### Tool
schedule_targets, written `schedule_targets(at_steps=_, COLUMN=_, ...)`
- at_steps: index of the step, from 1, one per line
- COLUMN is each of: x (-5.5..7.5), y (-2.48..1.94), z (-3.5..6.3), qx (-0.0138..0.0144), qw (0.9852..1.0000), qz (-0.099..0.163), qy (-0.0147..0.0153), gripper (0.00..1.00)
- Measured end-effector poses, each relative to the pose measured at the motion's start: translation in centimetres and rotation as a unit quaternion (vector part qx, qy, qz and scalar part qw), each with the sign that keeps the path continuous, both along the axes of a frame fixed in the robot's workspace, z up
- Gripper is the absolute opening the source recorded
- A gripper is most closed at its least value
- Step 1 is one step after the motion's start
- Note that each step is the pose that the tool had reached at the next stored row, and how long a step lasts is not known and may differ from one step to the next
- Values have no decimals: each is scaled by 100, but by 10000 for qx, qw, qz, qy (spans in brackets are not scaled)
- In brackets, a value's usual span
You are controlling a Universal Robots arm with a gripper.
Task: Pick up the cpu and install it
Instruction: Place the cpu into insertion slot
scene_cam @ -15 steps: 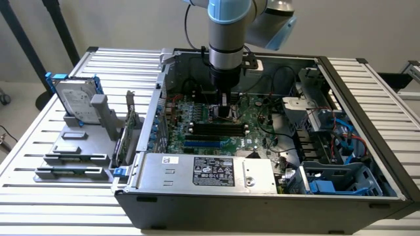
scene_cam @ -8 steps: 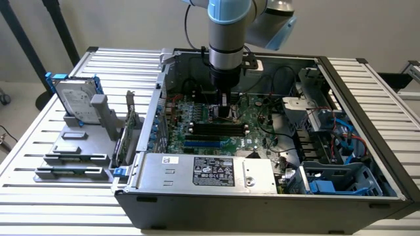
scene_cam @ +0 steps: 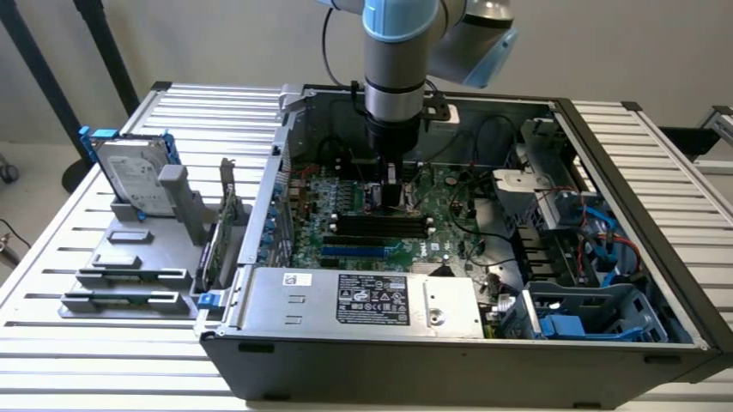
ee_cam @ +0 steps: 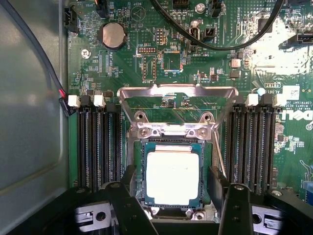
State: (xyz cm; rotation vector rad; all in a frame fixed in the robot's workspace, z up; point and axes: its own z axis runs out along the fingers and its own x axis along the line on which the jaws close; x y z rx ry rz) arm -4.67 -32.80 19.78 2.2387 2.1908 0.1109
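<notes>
Spread wide and gripping nothing, the black two-fingered pincer (ee_cam: 172, 175) hangs low over the small, flat, square cpu (ee_cam: 172, 177) with its pale silver metal top. One dark finger (ee_cam: 128, 182) stands just beside each of two opposite edges, with a narrow gap showing on both sides. The cpu lies flat inside the square socket frame (ee_cam: 172, 131), its edges parallel to the frame, so it looks seated rather than carried. The fingers straddling it fit a chip set straight down into place. Beyond it, the silver metal retention plate (ee_cam: 172, 92) is swung back off the socket, leaving the opening clear for the chip. Long dark memory slots (ee_cam: 98, 142) flank the socket on the green motherboard (ee_cam: 230, 63). In the exterior view the pincer (scene_cam: 393, 196) reaches deep into the open grey computer case (scene_cam: 458, 360).
</notes>
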Motion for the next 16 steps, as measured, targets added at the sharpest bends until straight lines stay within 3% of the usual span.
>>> schedule_targets(at_steps=7, x=-2, y=-2, z=99, qx=3, qw=10000, qz=0, qy=0, gripper=69)
schedule_targets(at_steps=11, x=-26, y=-2, z=160, qx=23, qw=10000, qz=0, qy=0, gripper=66)
schedule_targets(at_steps=16, x=-163, y=-2, z=199, qx=43, qw=10000, qz=0, qy=0, gripper=42)
